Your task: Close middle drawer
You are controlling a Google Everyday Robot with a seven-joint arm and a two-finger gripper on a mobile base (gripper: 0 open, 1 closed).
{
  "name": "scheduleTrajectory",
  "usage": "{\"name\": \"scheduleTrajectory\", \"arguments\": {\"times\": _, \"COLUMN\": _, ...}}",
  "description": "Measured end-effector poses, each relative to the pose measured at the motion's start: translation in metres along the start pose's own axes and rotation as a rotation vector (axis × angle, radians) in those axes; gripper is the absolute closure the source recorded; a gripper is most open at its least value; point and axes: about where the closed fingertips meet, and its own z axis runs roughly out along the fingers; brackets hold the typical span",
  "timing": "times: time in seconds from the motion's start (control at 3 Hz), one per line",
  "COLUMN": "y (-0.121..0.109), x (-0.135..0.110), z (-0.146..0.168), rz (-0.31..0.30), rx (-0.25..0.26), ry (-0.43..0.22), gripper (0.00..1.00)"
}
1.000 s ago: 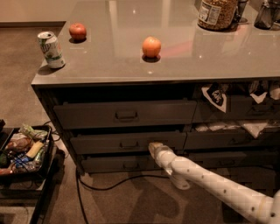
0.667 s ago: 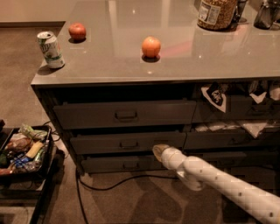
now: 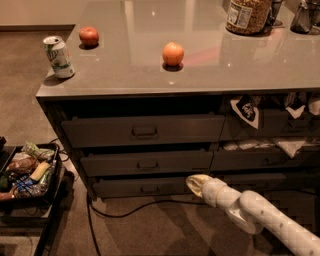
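The middle drawer (image 3: 147, 163) is a wide dark grey drawer with a low front panel and a small centred loop handle. It sits between a taller top drawer (image 3: 144, 131) and a bottom drawer (image 3: 142, 188). Its front stands about in line with the fronts above and below. My gripper (image 3: 196, 183) is the pale tip of the white arm that comes in from the lower right. It is low, in front of the bottom drawer's right end, below and to the right of the middle drawer's handle.
On the grey counter (image 3: 120, 75) stand a soda can (image 3: 59, 56), an apple, an orange and a jar (image 3: 249, 15). The right-hand drawers hold white and black cloths (image 3: 246, 110). A black cable (image 3: 125, 212) lies on the floor. A tray of snacks (image 3: 27, 170) stands at the left.
My gripper and arm have moved to the right and slightly up, away from the middle drawer's front. The drawers look unchanged.
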Motion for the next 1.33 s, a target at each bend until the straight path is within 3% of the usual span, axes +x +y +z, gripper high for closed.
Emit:
{"name": "scheduleTrajectory", "arguments": {"times": 0.33, "y": 0.004, "x": -0.013, "z": -0.044, "rz": 0.038, "rx": 0.105, "ry": -0.056, "gripper": 1.0}}
{"name": "scheduleTrajectory", "arguments": {"times": 0.67, "y": 0.003, "x": -0.02, "z": -0.09, "rz": 0.031, "rx": 0.187, "ry": -0.038, "gripper": 1.0}}
{"name": "scheduleTrajectory", "arguments": {"times": 1.33, "y": 0.004, "x": -0.013, "z": -0.105, "rz": 0.038, "rx": 0.204, "ry": -0.013, "gripper": 1.0}}
